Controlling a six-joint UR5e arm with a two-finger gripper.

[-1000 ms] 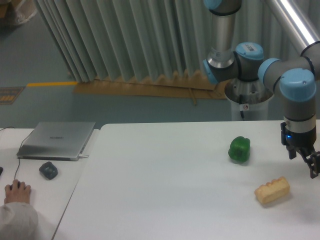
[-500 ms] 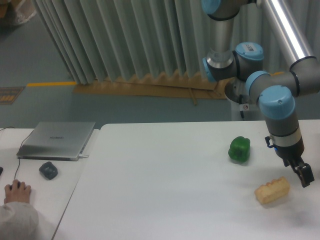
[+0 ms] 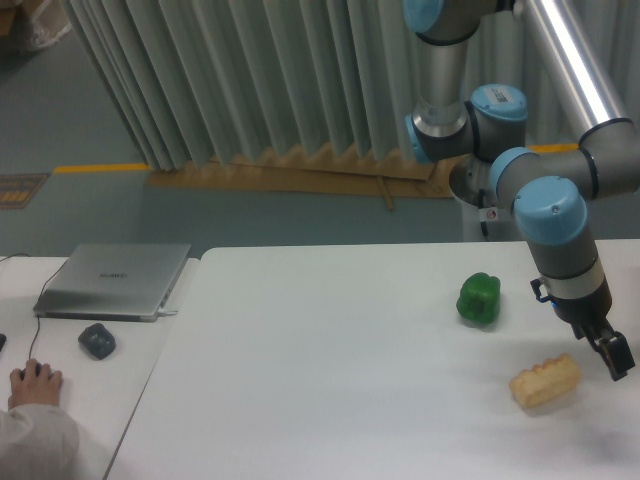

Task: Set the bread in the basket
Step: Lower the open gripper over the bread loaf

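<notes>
I see the bread lying on its side on the white worktop, toward the near right corner, its long axis tilted so the right end sits a little farther from me than the left. Its bumpy tan top faces up and nothing is touching it that I can make out. Just beside its right end, slightly above it in my view, hangs the gripper, dark and angled down toward the right. From this camera I cannot tell whether the jaws are spread or pressed together; they look empty, and a sliver of worktop seems to show between them and the loaf. The arm rises from the gripper through a grey forearm with blue joint caps, back to its base behind the worktop's far edge.

Up and to the left of the bread, well apart from it, stands the green pepper, glossy and upright. I do not see a basket anywhere in my view.

On a separate lower desk at the left lie a closed silver laptop, a dark round object near it, and a person's hand on a mouse at the frame edge. Pleated grey curtains hang behind.
</notes>
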